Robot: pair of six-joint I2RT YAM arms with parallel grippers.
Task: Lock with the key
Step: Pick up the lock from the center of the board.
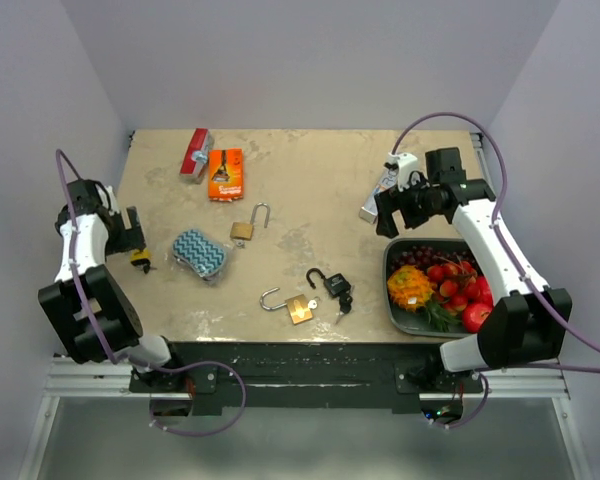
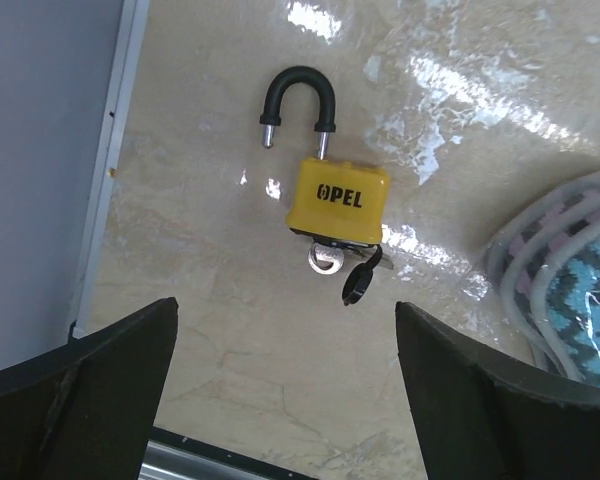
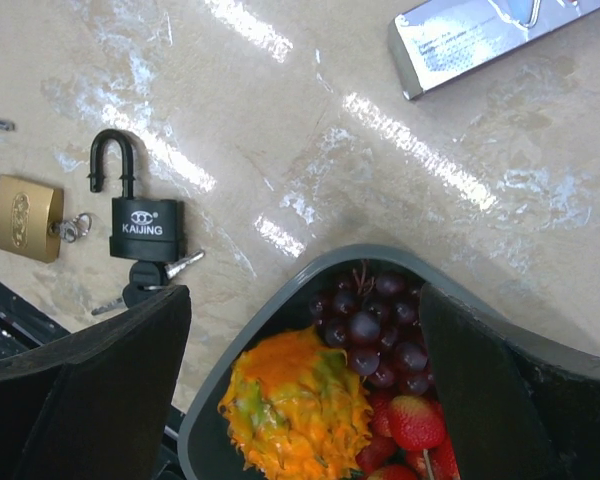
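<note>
Plainly, the left jaws and the right jaws stand wide, holding nothing. Just ahead of the left jaws, a yellow padlock with a black shackle (image 2: 338, 196) lies on the beige table (image 2: 210, 330), shackle open, silver key (image 2: 327, 260) in its base. I judge the locking not yet begun.

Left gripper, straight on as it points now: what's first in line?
Likely the yellow OPEL padlock, centred ahead of the open left gripper; depth unclear, so maybe bare table just short.
</note>
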